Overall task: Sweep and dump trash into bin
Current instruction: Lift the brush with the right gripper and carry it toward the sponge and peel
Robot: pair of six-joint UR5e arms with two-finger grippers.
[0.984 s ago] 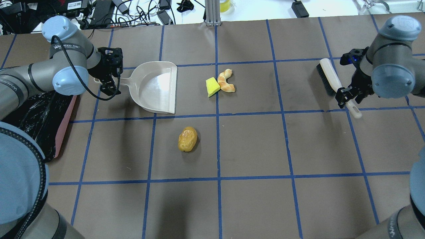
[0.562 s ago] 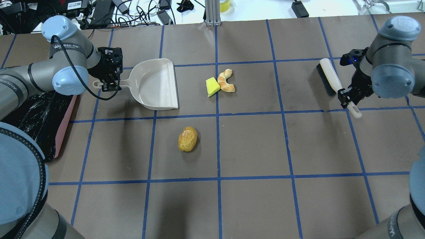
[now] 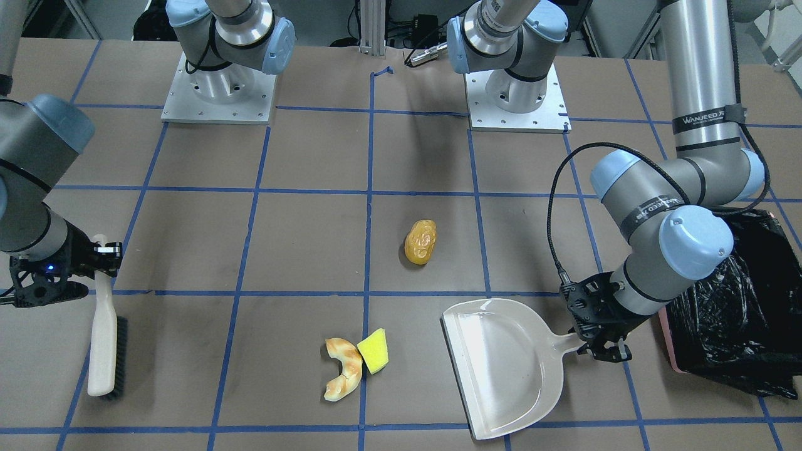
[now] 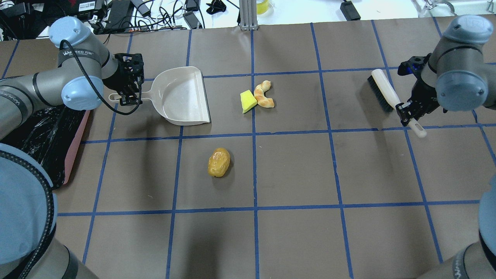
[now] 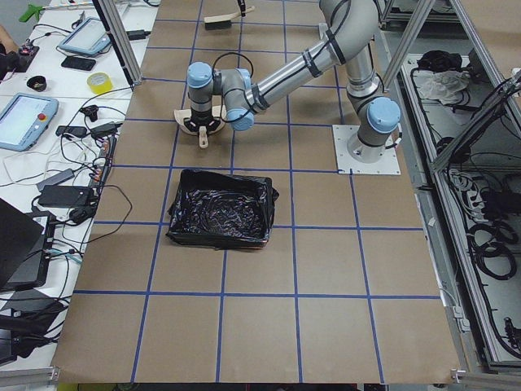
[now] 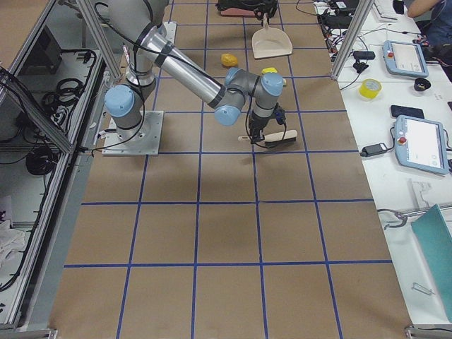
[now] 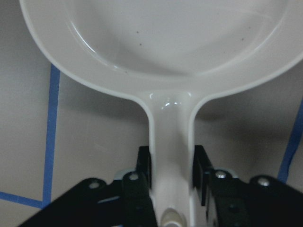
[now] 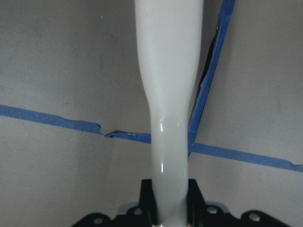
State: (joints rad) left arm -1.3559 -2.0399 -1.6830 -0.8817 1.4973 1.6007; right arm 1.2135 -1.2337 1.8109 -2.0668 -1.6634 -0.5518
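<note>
Handle of the off-white plastic dustpan (image 4: 182, 97) is pinched in your left gripper (image 7: 171, 170); your right gripper (image 4: 407, 112) clamps the handle of the white brush (image 4: 383, 91). Yellow sponge wedge (image 4: 247, 100) touches curved tan bread crescent (image 4: 263, 95); golden-brown lumpy potato-like oval (image 4: 219, 162) lies apart. Pink black-lined bin (image 4: 75, 143) stands at the robot's left.

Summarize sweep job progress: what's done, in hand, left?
Done: both tools are gripped, the left pincer shut on the dustpan handle, the right pincer on the brush handle. In hand: the first sweep, not started; the dustpan is empty. Left: the potato piece, bread crescent and sponge wedge all lie unswept on the table; then dumping into the bin.
</note>
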